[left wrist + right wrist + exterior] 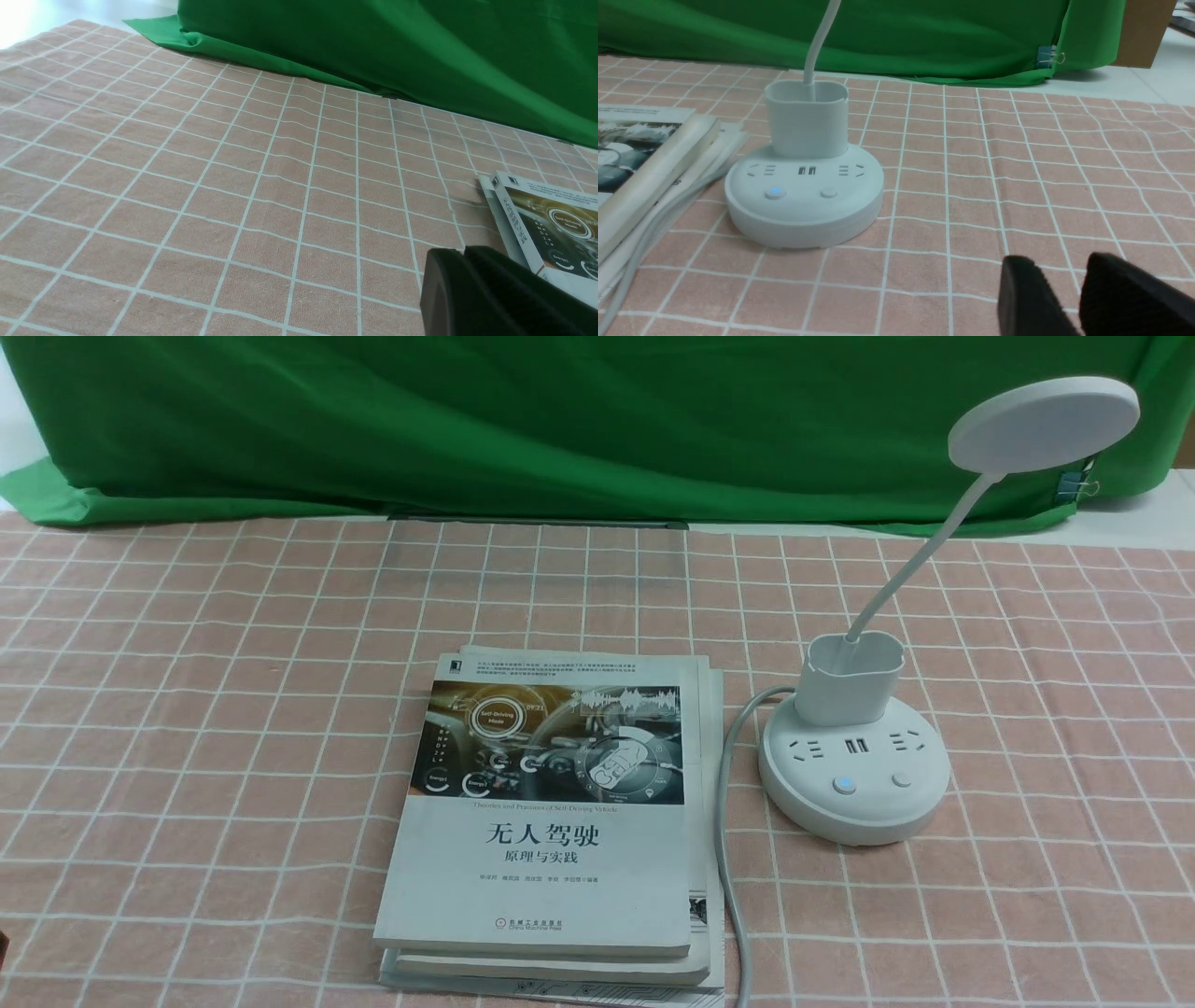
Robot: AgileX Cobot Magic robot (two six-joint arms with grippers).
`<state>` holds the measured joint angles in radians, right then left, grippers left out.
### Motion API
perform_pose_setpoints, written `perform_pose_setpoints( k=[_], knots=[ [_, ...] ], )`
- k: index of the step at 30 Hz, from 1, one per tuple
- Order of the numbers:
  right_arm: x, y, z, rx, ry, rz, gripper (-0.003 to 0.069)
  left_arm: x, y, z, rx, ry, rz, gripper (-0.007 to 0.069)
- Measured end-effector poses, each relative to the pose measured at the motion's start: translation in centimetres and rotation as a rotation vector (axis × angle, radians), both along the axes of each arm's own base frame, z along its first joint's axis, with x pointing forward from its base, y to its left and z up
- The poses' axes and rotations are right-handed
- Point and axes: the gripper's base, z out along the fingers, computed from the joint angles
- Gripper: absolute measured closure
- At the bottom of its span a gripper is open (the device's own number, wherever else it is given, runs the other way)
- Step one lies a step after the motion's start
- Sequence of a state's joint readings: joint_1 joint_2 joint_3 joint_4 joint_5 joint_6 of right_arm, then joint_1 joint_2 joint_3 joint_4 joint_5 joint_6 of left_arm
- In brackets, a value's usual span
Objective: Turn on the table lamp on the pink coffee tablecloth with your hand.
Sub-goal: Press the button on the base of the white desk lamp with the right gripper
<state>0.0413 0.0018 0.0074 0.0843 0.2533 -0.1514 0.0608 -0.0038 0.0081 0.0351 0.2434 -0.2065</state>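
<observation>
Two pincers show at the wrists. The left gripper [460, 254] has its fingers together, over the near part of the tabletop toward its left edge. Green cloth [560, 420] hangs across the far edge of the tabletop, which wears the pink tablecloth [233, 709] with its white grid. Right of the left gripper, a stack of books [551, 887] lies flat near the middle of the near edge, a car dashboard printed on the top cover. A grey cord [726, 821] runs along the stack's right side up to the lamp. The table lamp [854, 775] stands upright right of the books, toward the tabletop's right edge, its disc head [1044, 425] tilted on a thin neck [920, 560]. One of its two buttons is blue. The right gripper [1059, 259] has its fingers apart with nothing between them, clear of the lamp.
</observation>
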Motion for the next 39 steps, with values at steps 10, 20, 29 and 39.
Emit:
perform_pose_setpoints(
  k=[10,20,29,39],
  knots=[
    [0.0,0.0,0.0,0.0,0.0,0.0,0.0417,0.0,0.0,0.0,0.0,0.0,0.0,0.0606],
    [0.0,0.0,0.0,0.0,0.0,0.0,0.0417,0.0,0.0,0.0,0.0,0.0,0.0,0.0606],
    [0.0,0.0,0.0,0.0,0.0,0.0,0.0417,0.0,0.0,0.0,0.0,0.0,0.0,0.0606],
    [0.1,0.0,1.0,0.275,-0.097,-0.034,0.0417,0.0,0.0,0.0,0.001,0.0,0.0,0.0606]
  ],
)
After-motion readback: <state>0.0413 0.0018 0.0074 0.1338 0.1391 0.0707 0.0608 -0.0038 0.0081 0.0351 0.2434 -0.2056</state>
